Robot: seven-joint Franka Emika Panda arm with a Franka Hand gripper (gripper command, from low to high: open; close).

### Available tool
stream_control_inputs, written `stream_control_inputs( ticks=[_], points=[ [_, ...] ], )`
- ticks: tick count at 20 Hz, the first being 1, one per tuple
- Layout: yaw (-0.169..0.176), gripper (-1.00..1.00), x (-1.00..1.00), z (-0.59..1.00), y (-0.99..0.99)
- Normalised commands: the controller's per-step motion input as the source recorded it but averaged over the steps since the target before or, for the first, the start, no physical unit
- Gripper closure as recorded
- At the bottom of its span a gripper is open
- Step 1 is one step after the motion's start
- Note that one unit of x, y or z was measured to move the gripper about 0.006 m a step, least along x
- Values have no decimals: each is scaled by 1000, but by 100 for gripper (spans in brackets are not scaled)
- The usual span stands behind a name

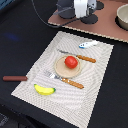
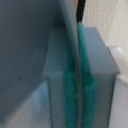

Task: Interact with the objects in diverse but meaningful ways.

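- Toy kitchen items are lying on a pale woven placemat [image 1: 95, 85] on the dark table [image 1: 20, 30]; a grey pot is being held in the gripper, so the task is under way.
- Red round tomato [image 1: 71, 62] is sitting on a tan round plate [image 1: 60, 70] at the mat's centre.
- Yellow curved banana [image 1: 44, 90] is resting near the mat's near corner, toward the exterior view's left.
- White fish-shaped piece [image 1: 88, 44] is lying near the mat's far edge.
- Brown-handled fork [image 1: 65, 80] and brown-handled knife [image 1: 79, 56] are flanking the plate.
- Reddish-brown rod-shaped piece [image 1: 15, 78] is lying off the mat on the table.
- Gripper [image 1: 80, 11] is hovering at the far end over a brown board [image 1: 107, 27], holding a grey pot by its rim.
- Gripper's teal pads [image 2: 82, 85] are pressing together around a thin grey sheet-like edge [image 2: 75, 55], the pot's rim.
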Motion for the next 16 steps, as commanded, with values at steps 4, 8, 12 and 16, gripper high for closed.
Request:
stream_control_inputs(
  ticks=[4,8,12,16],
  points=[
    [-47,100,631,137,519],
    [-27,100,524,79,506],
    [0,100,279,14,404],
    [0,100,279,18,375]
  ],
)
